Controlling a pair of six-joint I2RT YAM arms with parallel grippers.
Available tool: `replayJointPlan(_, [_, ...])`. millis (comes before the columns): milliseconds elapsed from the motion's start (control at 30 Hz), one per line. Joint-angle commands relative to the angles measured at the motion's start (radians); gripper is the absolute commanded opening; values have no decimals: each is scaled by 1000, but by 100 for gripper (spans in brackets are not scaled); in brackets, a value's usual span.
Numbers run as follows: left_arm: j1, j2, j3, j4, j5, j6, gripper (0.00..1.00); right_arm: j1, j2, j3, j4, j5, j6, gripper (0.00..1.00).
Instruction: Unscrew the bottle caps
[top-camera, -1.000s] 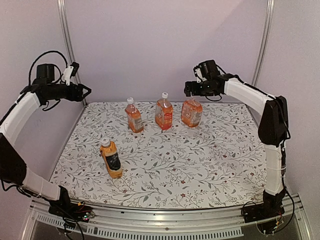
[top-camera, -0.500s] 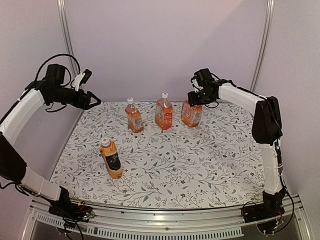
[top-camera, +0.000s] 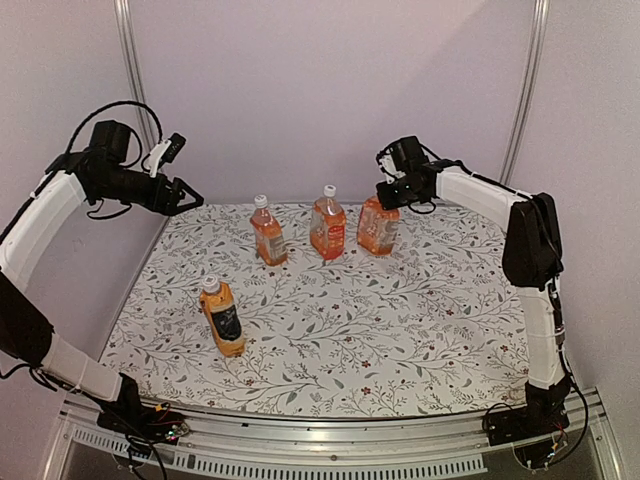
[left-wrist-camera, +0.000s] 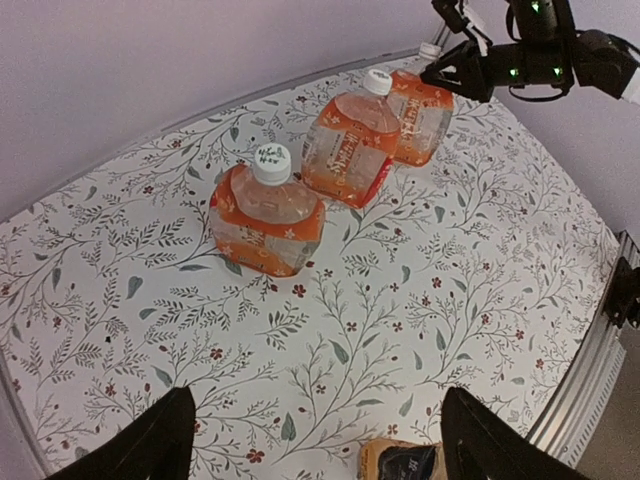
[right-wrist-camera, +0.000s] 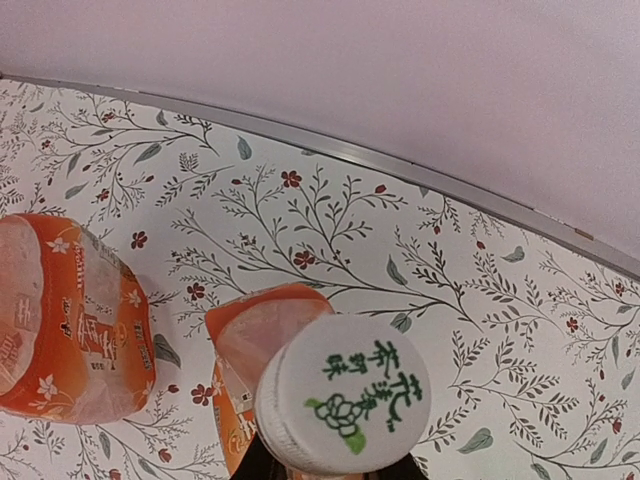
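The right-end cap sits by the far edge of the counter, between the closed fingers of the right gripper. The middle cap, left cap and front cap stand free — room all round. The left gripper hangs wide open over the far left corner.

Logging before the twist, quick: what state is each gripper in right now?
Left gripper: open, holding nothing.
Right gripper: shut on a cap.
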Motion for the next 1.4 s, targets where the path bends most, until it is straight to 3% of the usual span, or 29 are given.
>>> replayJointPlan(0, [-20, 2, 45, -74, 31, 24, 85, 3, -65, -41, -12, -12, -15, 7])
replayJointPlan(200, [-54, -11, 99, -147, 52, 52, 83, 3, -293, -173, -53, -24, -57, 3])
replayJointPlan(400, [-147, -21, 209, -254, 92, 84, 79, 26, -643, -421, -52, -284, -95, 3])
replayJointPlan(600, [-397, 36, 424, -424, 45, 195, 75, 193, -962, -590, 25, -397, -150, 4])
replayJointPlan(700, [-562, 32, 458, -409, -13, 275, 79, 299, -1048, -628, 91, -400, -129, 4])
replayJointPlan(767, [-683, -14, 393, -303, -51, 317, 87, 373, -1073, -639, 131, -394, -123, 3])
replayJointPlan(833, [-776, -61, 288, -103, -123, 259, 93, 430, -1085, -646, 163, -396, -122, 3])
replayJointPlan(933, [-814, -50, 222, 79, -118, 155, 94, 497, -1082, -644, 180, -409, -133, 2])
replayJointPlan(1033, [-825, -3, 222, 135, -74, 76, 91, 528, -1064, -622, 159, -405, -146, 2])
replayJointPlan(1367, [-887, 47, 189, 193, -49, 27, 89, 541, -1015, -592, 157, -380, -150, 0])
